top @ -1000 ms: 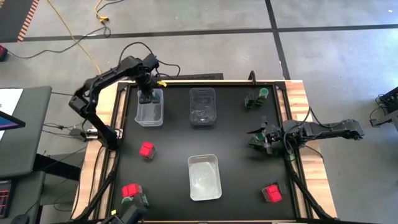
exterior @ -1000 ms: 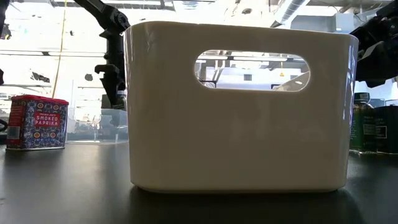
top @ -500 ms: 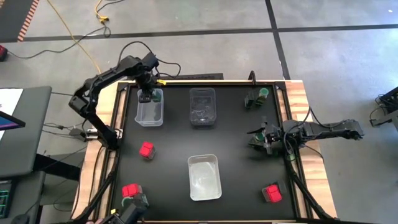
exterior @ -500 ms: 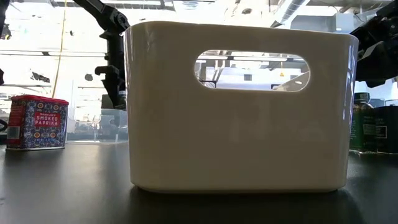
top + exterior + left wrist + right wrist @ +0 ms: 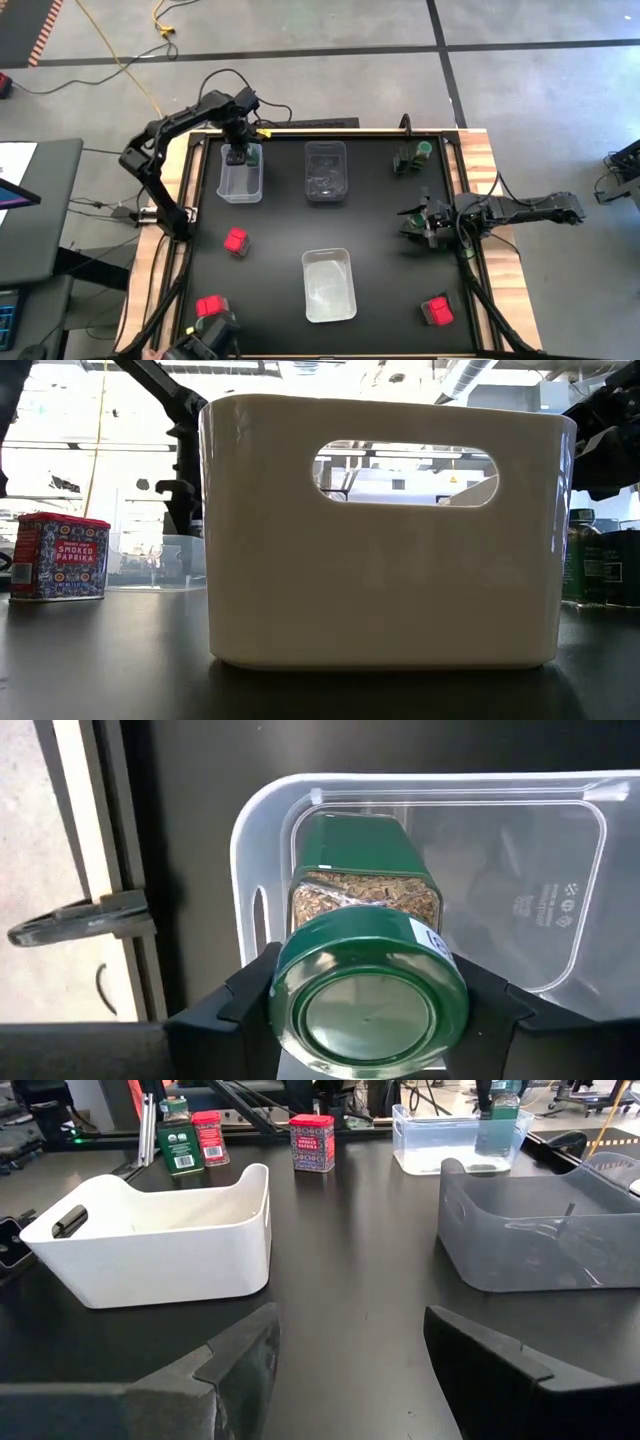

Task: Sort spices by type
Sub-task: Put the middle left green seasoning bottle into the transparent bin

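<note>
Left gripper [image 5: 368, 1020] is clamping a green-lidded jar [image 5: 366, 955] and hanging over the clear bin [image 5: 240, 178], my landmark here. Compared with a second ago, the left arm's elbow is swinging slightly inward and the jar is riding a touch nearer the bin's far end; in the left wrist view its base is pointing down into the bin, whose floor shows bare beside it. I cannot tell whether the base is touching that floor. Judgement: this jar is being delivered, and release looks like the next step, not yet done.

Right gripper [image 5: 345, 1370] is waiting well to the right of the clear bin, past the grey bin [image 5: 326, 172], jaws standing apart and holding nothing; no change there.

Remaining spices are lying loose: one red tin [image 5: 236, 240] just in front of the clear bin, a second [image 5: 209, 306] farther forward, a third [image 5: 436, 311] far right-front beyond the white bin [image 5: 329, 285]. Dark boxes [image 5: 411, 158] are standing right of the grey bin. Sorting is looking early.
</note>
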